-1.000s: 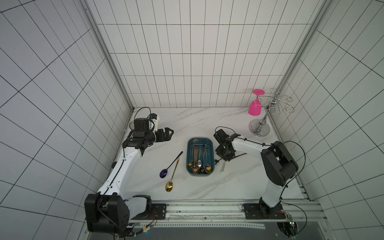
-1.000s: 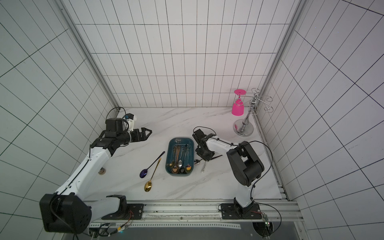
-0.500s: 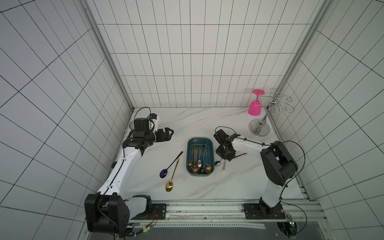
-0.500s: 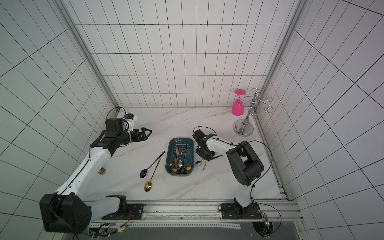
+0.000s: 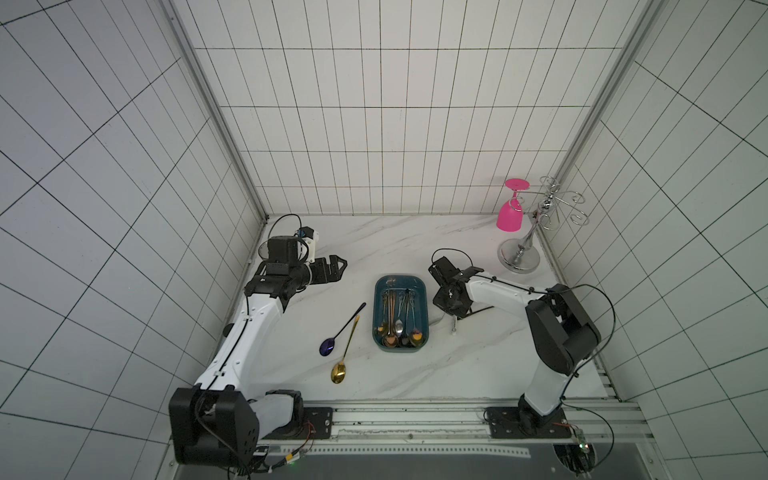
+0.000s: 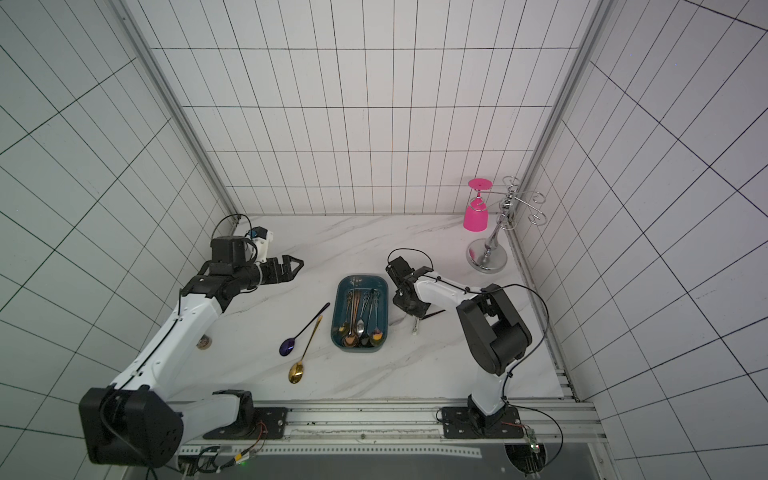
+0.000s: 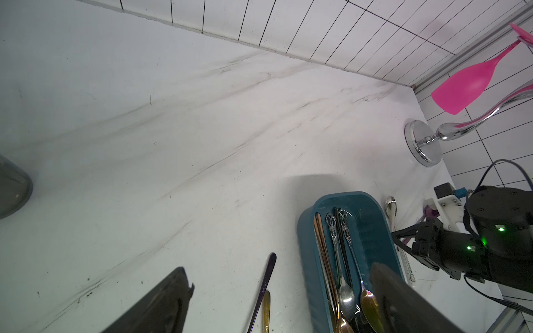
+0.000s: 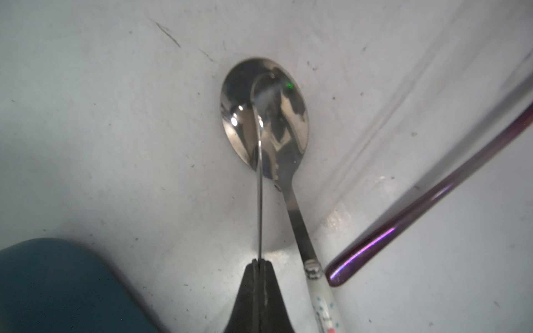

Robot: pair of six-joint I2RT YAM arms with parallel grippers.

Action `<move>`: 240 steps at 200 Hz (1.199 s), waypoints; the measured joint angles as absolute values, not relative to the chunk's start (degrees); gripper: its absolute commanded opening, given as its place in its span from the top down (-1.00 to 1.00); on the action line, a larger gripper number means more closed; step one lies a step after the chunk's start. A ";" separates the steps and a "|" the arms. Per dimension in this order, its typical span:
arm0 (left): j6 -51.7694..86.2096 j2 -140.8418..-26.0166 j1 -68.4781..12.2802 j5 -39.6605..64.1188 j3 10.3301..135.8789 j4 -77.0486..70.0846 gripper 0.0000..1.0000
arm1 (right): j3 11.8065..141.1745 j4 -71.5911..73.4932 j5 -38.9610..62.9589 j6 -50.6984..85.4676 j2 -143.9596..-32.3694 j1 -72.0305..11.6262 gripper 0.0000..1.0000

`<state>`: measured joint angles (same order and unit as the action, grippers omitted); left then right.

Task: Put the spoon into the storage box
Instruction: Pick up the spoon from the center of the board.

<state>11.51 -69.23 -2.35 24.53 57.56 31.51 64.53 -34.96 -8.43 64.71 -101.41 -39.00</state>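
The storage box [image 5: 379, 308] [image 6: 337, 309], a teal tub holding several spoons, sits mid-table. My right gripper [image 5: 448, 308] [image 8: 258, 261] points down just right of it, shut on the thin handle of a silver spoon [image 8: 260, 187] seen edge-on. Beneath lies a white-handled spoon [image 8: 268, 115] [image 5: 454, 327], and beside it a purple handle [image 8: 432, 201]. Left of the box lie a purple spoon [image 5: 343, 328] and a gold spoon [image 5: 347, 353]. My left gripper [image 5: 338, 266] [image 7: 279, 269] hovers open at the back left, holding nothing.
A chrome rack [image 5: 519, 257] with a pink glass [image 5: 509, 216] hanging upside down stands in the back right corner. A smoky grey cup [image 7: 11, 187] stands by the left wall. Tiled walls close in three sides.
My right gripper's jaws have closed onto the spoon handle. The right arm has shifted slightly, the left arm has not, and the left gripper stays open.
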 measured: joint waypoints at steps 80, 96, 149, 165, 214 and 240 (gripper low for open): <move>11.51 -69.23 -1.39 24.53 57.56 31.51 -0.97 | 64.49 -35.90 -9.65 57.95 -90.63 -39.03 1.00; 11.51 -69.23 -1.02 24.51 57.56 31.51 -0.97 | 64.51 -35.99 -9.04 55.70 -88.64 -39.03 1.00; 11.51 -69.23 -0.23 24.53 57.56 31.51 -0.97 | 64.84 -35.83 -1.63 46.57 -83.13 -39.53 1.00; 11.51 -69.23 -0.14 24.53 57.56 31.48 -0.97 | 65.21 -34.63 1.52 44.07 -82.85 -40.40 1.00; 11.51 -69.23 0.01 24.53 57.56 31.51 -0.97 | 68.60 -28.40 10.90 39.83 -88.88 -45.78 1.00; 11.51 -69.23 0.01 24.53 57.56 31.51 -0.97 | 72.51 -27.44 13.98 37.76 -95.18 -47.83 1.00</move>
